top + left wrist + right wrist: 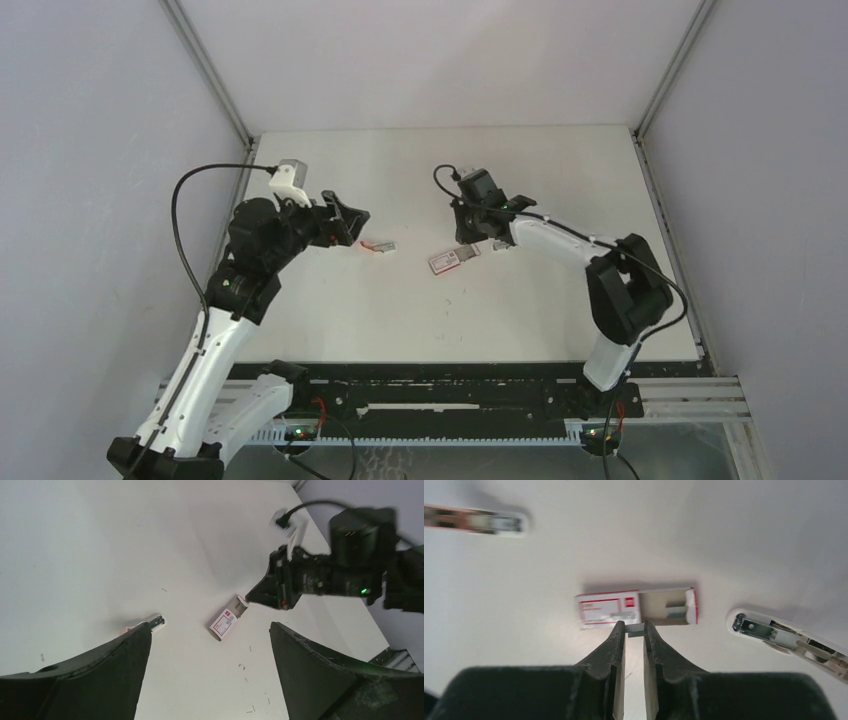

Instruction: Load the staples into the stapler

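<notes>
The staples box (610, 609), pink-red with a white label, lies flat with its inner tray (674, 607) slid out to the right. My right gripper (635, 626) hangs just behind the box, shut on a short grey strip of staples (635, 630) pinched between its tips. A white stapler (774, 634) with a bare metal channel lies right of the box. From above, the box (452, 260) sits mid-table with the right gripper (470, 240) over its right end. My left gripper (350, 228) hovers wide open, holding nothing, left of the box (223, 624).
A small pink-and-white clip-like thing (378, 247) lies left of the box, also seen beside the left finger (157, 621) and far left in the right wrist view (479, 521). Loose staples (241, 666) are scattered on the white table (560, 170). Walls enclose three sides.
</notes>
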You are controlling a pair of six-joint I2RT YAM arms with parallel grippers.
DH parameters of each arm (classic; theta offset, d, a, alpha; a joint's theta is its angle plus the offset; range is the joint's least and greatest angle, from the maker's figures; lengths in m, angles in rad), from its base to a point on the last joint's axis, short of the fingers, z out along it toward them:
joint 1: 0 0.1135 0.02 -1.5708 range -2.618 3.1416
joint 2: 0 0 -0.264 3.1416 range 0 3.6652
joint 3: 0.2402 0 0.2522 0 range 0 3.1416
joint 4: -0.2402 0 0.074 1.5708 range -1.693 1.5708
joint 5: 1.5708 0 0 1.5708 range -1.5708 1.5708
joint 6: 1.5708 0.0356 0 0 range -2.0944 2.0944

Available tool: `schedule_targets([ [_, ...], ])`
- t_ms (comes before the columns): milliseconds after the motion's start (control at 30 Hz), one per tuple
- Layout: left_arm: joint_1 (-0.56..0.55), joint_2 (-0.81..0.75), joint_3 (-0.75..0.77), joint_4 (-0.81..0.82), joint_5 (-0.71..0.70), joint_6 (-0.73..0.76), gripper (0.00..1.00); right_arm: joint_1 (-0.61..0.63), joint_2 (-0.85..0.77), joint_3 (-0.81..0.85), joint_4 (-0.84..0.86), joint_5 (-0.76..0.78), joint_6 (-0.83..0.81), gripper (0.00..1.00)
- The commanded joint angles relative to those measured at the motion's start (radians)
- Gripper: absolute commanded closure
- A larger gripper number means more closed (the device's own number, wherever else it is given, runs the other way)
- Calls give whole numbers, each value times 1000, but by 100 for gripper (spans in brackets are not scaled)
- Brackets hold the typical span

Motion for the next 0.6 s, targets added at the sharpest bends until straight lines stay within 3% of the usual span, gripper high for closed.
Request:
schedule_targets([
  [0, -42, -34, -95, 158, 86, -29, 9, -39, -153, -26, 58, -203, 17, 93],
  [200, -200, -23, -226, 353, 125, -26, 10, -123, -314, -174, 171, -539, 58, 93],
  [367, -267, 13, -296, 414, 108, -1, 11, -145, -398, -285, 178, -588, 63, 93],
  [567, -363, 76, -390, 562, 112, -18, 13, -169, -488, -459, 364, -751, 197, 93],
])
